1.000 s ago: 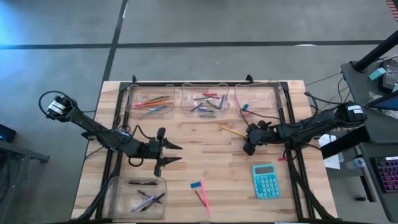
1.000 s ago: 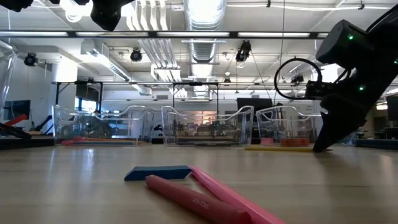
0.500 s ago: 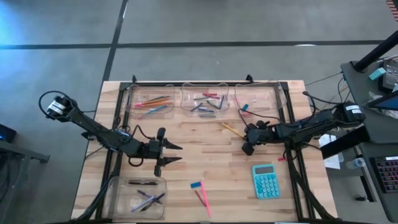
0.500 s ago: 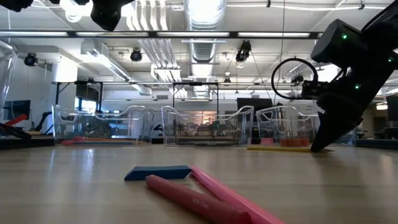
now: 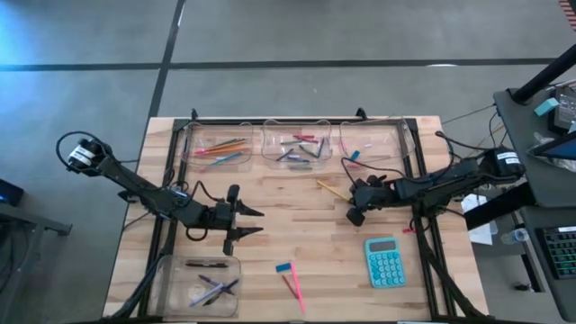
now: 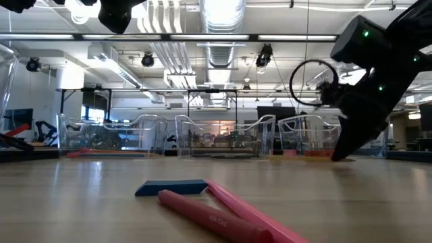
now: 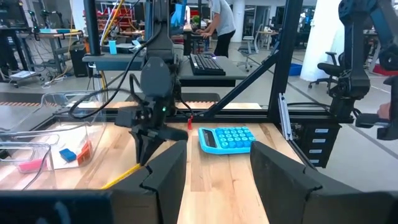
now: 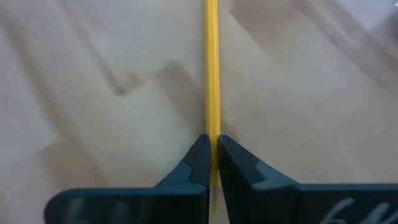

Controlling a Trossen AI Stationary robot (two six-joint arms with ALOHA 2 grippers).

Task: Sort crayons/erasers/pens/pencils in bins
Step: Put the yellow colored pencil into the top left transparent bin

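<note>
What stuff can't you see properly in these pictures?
- Yellow pencil: right wrist view, near end hidden between the right end effector fingers, far end cut off by the picture edge.
- Bins' contents: low view, too far and small to tell apart.
- Pink pencils: low view, cut off by the bottom edge.

- High: overhead, straight down, whole table (image 5: 270, 234).
- Low: tabletop level, facing the bins (image 6: 216, 138).
- Right wrist: close on the yellow pencil (image 8: 212, 74), shared with high.

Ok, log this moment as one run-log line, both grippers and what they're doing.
right gripper: shut on long thin yellow pencil, right of centre on wooden table | left gripper: open, empty, waiting left of centre
</note>
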